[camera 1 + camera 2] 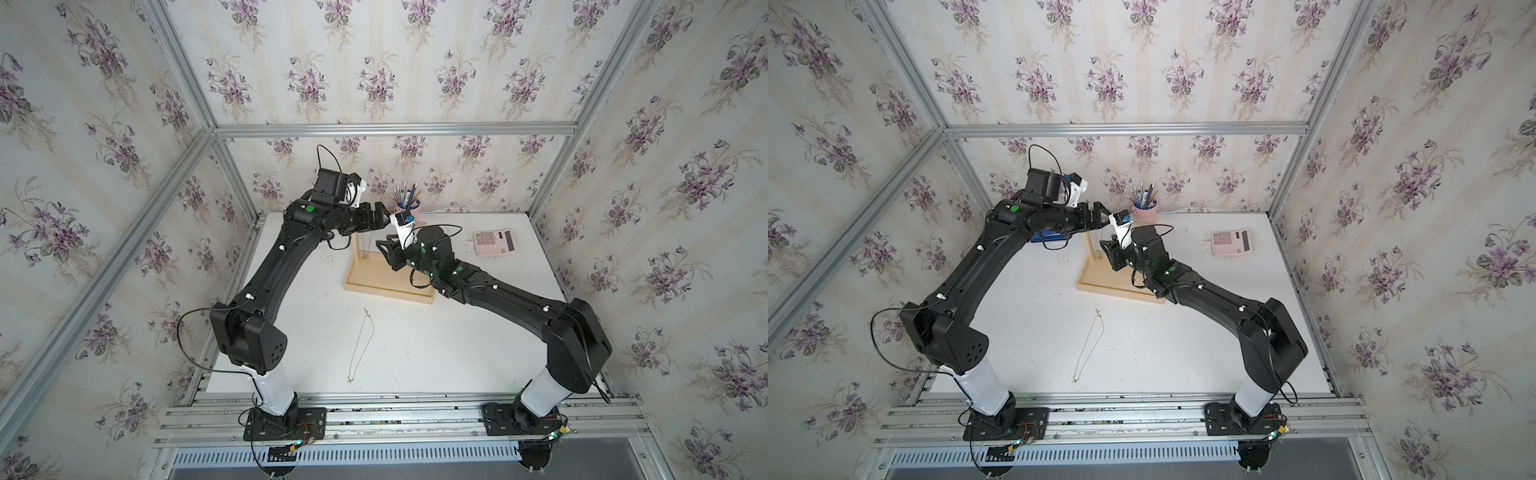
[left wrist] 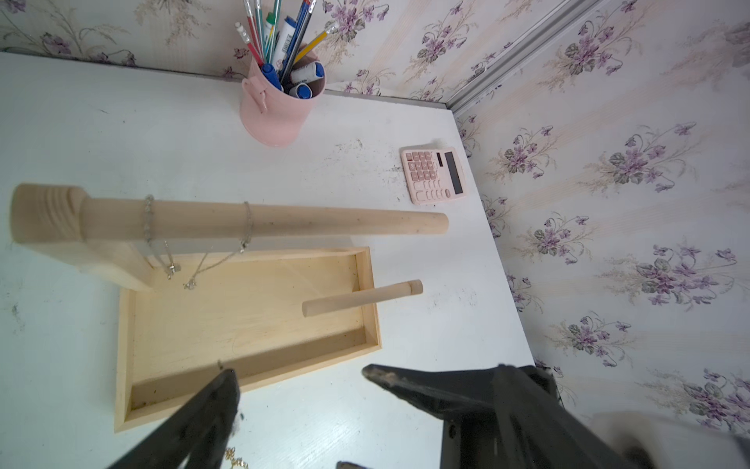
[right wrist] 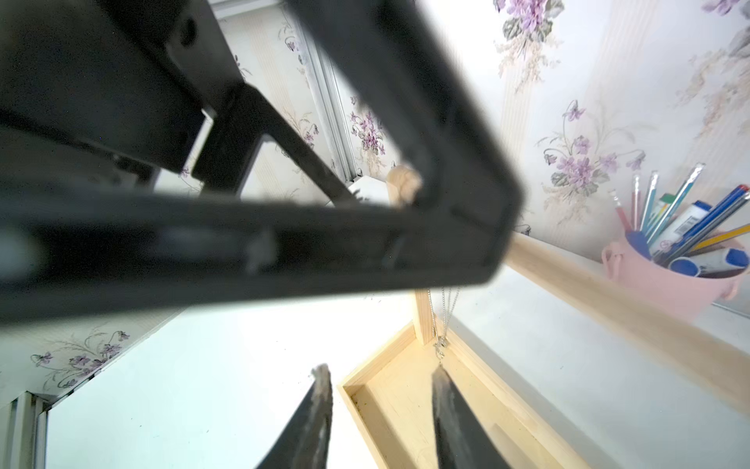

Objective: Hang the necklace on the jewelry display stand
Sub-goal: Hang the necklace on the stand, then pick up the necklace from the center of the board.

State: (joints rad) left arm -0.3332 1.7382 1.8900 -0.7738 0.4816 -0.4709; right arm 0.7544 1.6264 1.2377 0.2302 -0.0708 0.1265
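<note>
The jewelry display stand (image 1: 386, 291) (image 1: 1121, 291) sits at mid-table. Two silver chains (image 2: 247, 227) hang over its top bar (image 2: 324, 221). A gold necklace (image 1: 361, 345) (image 1: 1090, 349) lies stretched out on the table in front of the stand, touched by neither gripper. My left gripper (image 1: 380, 214) (image 2: 367, 371) hovers above the bar, wide open and empty. My right gripper (image 1: 382, 247) (image 3: 381, 385) is just below it over the tray (image 3: 377, 365), open with nothing between its fingers. A silver pendant (image 3: 440, 351) hangs just past one fingertip.
A pink cup of pens (image 1: 409, 208) stands against the back wall behind the stand. A pink calculator (image 1: 494, 243) lies at the back right. A short peg (image 2: 361, 298) runs roughly level over the tray's right end. A blue object (image 1: 1044, 237) lies under the left arm.
</note>
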